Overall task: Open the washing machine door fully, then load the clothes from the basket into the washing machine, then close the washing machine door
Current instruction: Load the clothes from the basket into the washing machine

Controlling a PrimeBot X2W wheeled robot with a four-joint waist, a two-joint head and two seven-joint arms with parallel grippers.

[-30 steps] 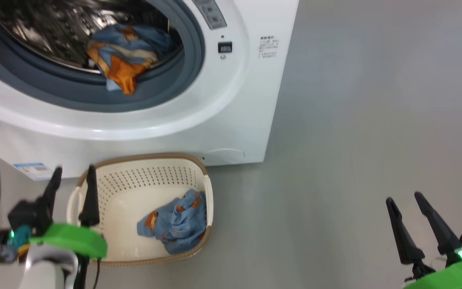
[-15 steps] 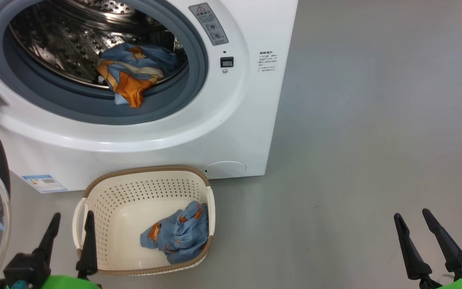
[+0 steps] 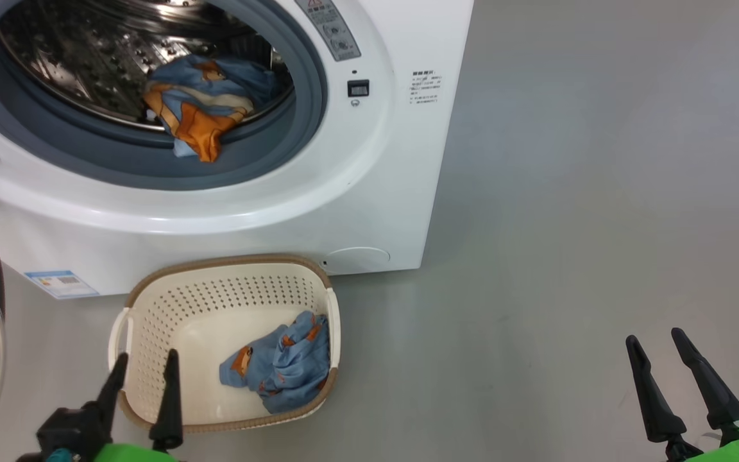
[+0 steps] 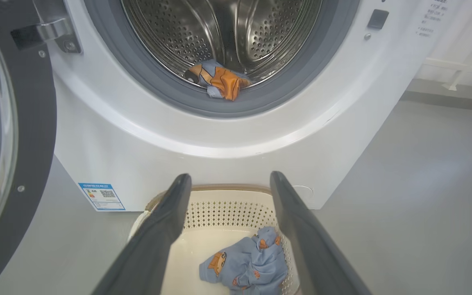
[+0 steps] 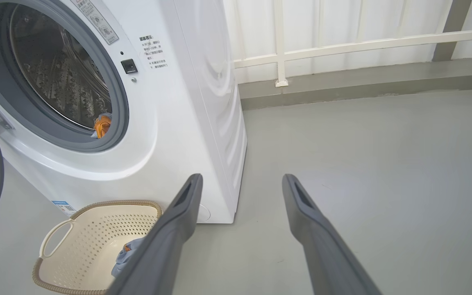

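The right gripper [image 5: 241, 177] rises from bottom centre, its fingers spread wide with nothing between them. The washing machine [image 5: 178, 123] stands at upper left. The basket [image 5: 92, 229] sits before it at lower left, with clothes [image 5: 122, 258] inside.
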